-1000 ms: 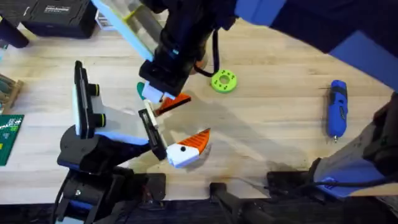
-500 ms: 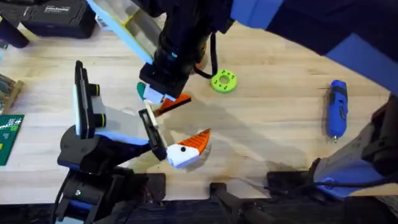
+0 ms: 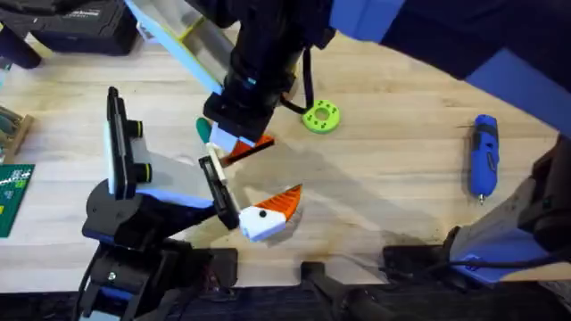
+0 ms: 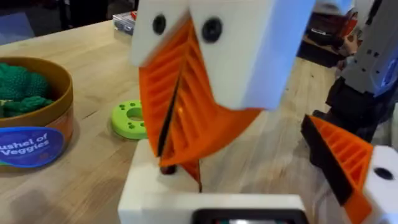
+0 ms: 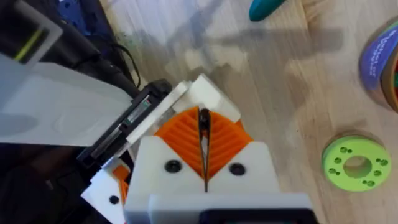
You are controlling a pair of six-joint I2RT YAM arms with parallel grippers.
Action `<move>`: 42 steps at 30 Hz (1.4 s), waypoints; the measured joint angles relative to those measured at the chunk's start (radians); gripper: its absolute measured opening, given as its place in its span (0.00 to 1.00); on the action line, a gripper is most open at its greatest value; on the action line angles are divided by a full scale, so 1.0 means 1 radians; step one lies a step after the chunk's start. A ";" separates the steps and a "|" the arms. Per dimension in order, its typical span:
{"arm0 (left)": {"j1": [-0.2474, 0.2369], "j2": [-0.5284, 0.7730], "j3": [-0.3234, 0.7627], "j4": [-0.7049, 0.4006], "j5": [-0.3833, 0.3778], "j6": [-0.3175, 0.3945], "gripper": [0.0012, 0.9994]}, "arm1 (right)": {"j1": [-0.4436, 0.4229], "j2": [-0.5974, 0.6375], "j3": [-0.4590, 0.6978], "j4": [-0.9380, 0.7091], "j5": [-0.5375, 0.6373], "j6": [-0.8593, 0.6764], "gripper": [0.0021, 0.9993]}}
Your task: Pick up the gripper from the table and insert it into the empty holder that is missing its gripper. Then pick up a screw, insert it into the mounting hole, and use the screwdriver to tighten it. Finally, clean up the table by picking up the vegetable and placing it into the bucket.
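My right gripper [image 3: 239, 145] reaches across from the upper right. Its white fingers with orange pads are shut on a thin dark screw [image 5: 203, 122]. The screw's tip [image 4: 166, 169] hangs just over a white block [image 4: 211, 202] on my left gripper [image 3: 245, 192], which stands open. The left gripper's other white and orange finger [image 4: 348, 171] is off to one side. The dark green vegetable [image 3: 203, 130] lies on the table just beyond the right gripper. The blue screwdriver [image 3: 484, 156] lies at the far right. The bucket [image 4: 31, 124] holds a leafy green toy.
A lime-green disc with holes [image 3: 321, 117] lies right of the right gripper, near the bucket [image 5: 380, 59]. A black case [image 3: 80, 22] and a green board [image 3: 11, 196] sit along the left side. Bare wood stretches between the disc and the screwdriver.
The right gripper has edged slightly down and to the right over the left gripper. Nothing else has moved.
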 joint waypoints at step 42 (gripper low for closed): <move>0.000 0.000 0.000 0.000 -0.001 0.000 0.99 | -0.290 -0.499 -0.468 0.120 -0.017 0.215 0.99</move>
